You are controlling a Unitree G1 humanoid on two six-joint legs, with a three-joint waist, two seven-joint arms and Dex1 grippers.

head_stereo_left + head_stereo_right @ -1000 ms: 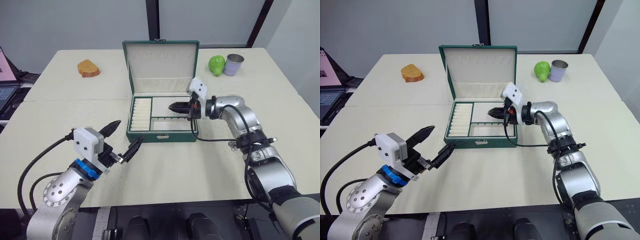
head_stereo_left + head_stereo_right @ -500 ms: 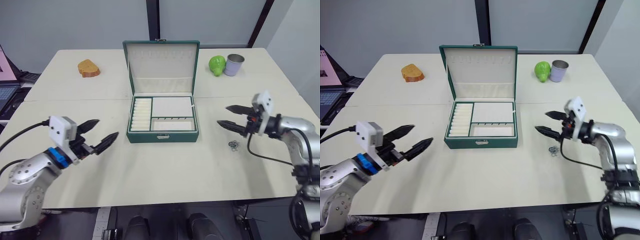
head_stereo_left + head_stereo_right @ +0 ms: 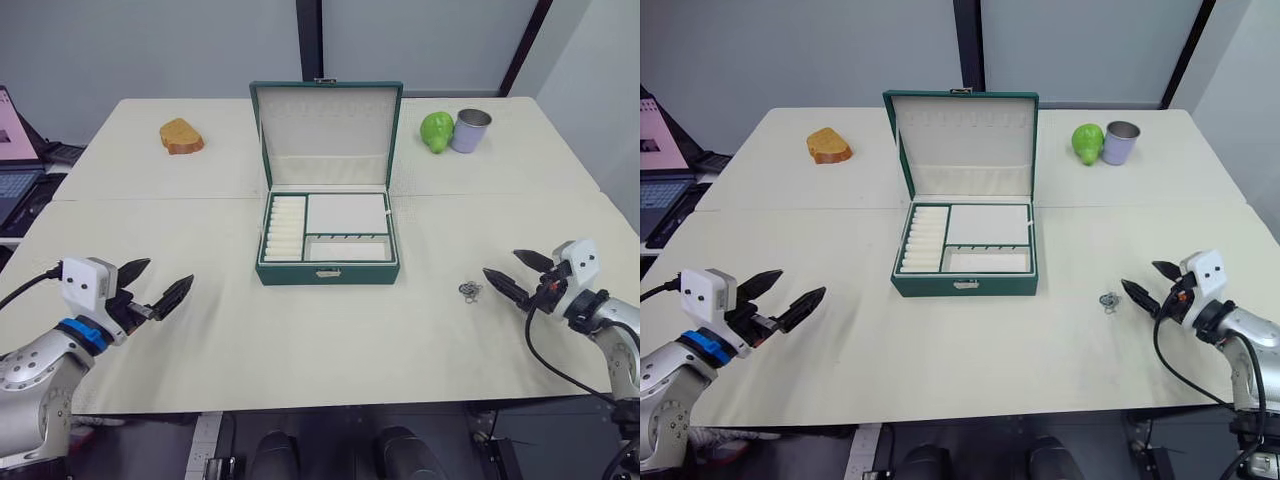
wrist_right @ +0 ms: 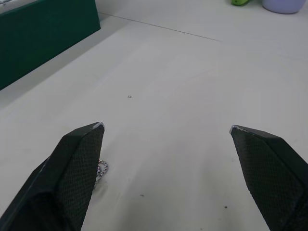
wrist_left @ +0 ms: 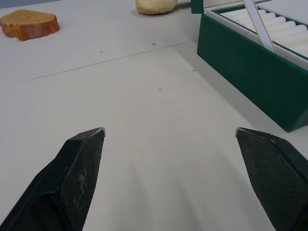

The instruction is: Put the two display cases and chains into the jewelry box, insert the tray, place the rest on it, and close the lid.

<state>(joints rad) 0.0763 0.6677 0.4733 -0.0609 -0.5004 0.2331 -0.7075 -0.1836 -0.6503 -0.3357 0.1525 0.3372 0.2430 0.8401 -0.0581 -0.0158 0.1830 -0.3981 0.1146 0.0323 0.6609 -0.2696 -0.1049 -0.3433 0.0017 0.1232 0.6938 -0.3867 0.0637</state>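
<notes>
**Tray seated in the box, one chain left on the table**

The jewelry box (image 3: 328, 240) sits mid-table with its lid (image 3: 326, 135) standing upright at the back. The tray (image 3: 327, 228) already lies inside it, its ring rolls and cream compartments showing bare. No display cases can be seen, so they are judged to lie under the tray.

A small silver chain (image 3: 468, 291) rests on the table to the right of the jewelry box, well apart from it. The right gripper (image 3: 508, 277) hovers just beside that chain, on the side away from the box, with its fingers spread wide and nothing between them. The left gripper (image 3: 153, 287) hangs over bare table well to the left of the box, fingers likewise apart and empty.

The step in hand looks to be placing the remaining pieces on the tray. Next, the right gripper needs to drop over the chain, pinch the tiny bunch flat against the table, carry it to a tray compartment, then the lid can come down.

Beyond the box lie a bread slice (image 3: 181, 136), a green pear (image 3: 435, 131) and a lilac cup (image 3: 469, 130).
</notes>
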